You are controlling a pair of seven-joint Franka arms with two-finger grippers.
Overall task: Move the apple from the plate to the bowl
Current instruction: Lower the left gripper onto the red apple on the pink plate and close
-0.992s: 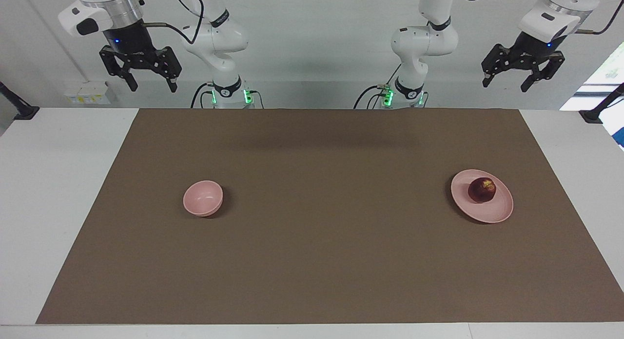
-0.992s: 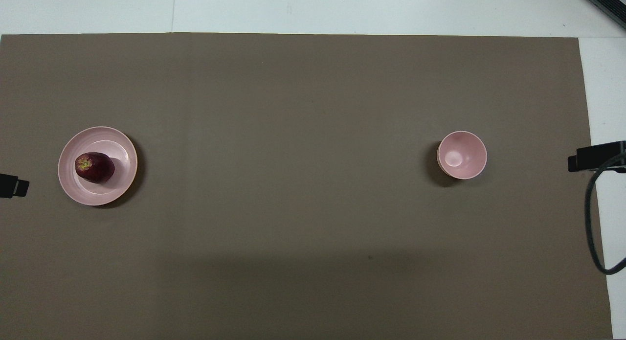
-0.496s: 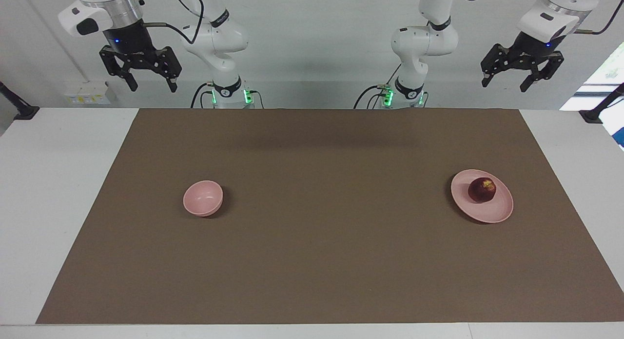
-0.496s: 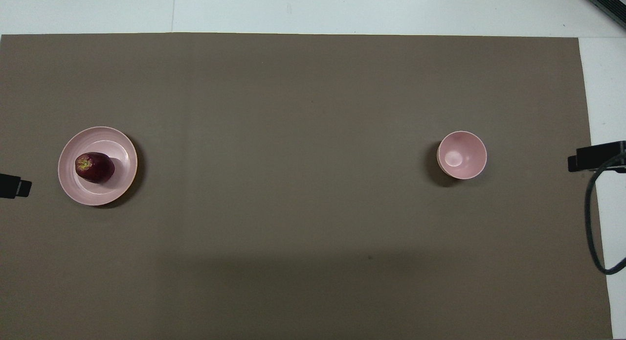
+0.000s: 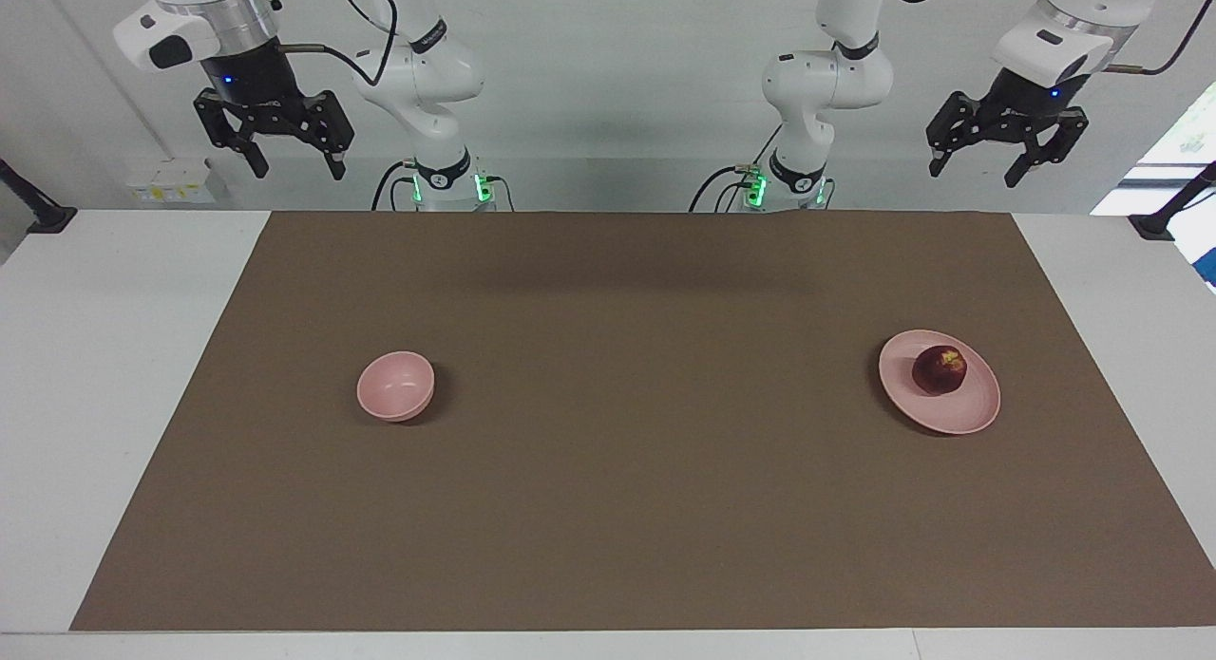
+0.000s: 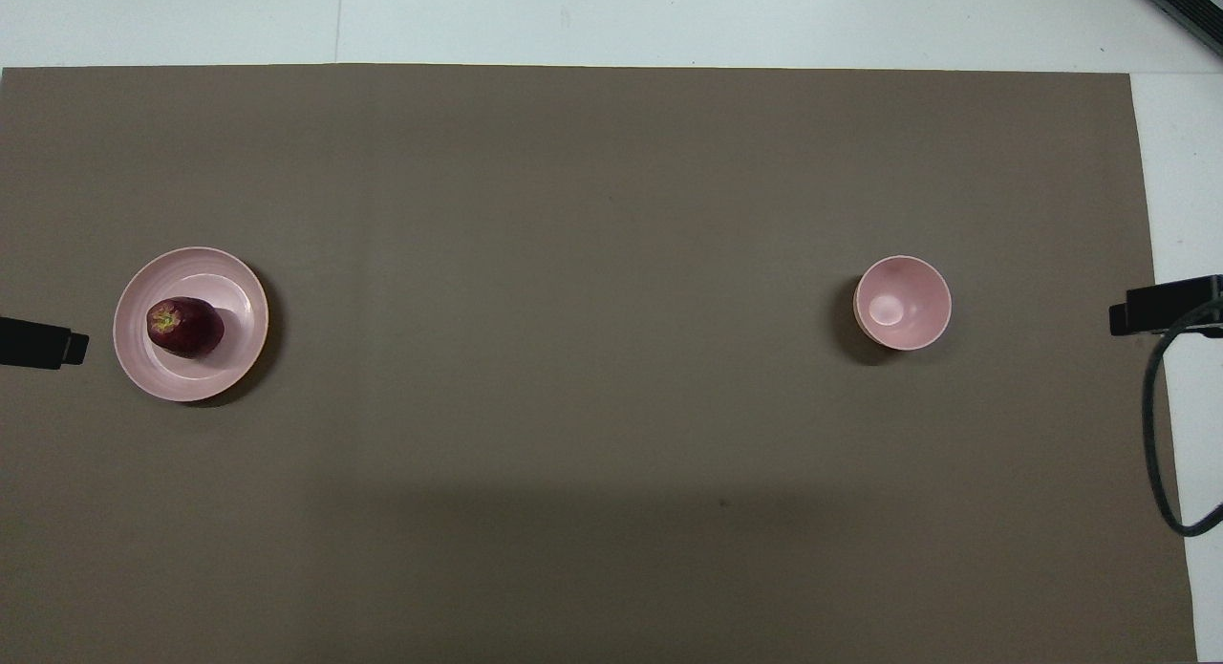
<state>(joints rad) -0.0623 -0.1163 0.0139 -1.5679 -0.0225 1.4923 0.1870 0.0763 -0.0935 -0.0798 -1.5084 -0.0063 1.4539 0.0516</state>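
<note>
1. At centre right of the facing view, the apple (image 5: 940,369) sits on the plate (image 5: 950,418), toward the left arm's end of the mat (image 5: 608,508).
2. At centre left, the bowl (image 5: 395,386) stands upright, well apart from the plate.
3. At upper right, the left gripper (image 5: 977,165) hangs high, fingers spread, holding nothing.
4. At upper left, the right gripper (image 5: 296,168) hangs high, likewise spread and holding nothing.
5. No readable writing shows on the plate, bowl or mat.
</note>
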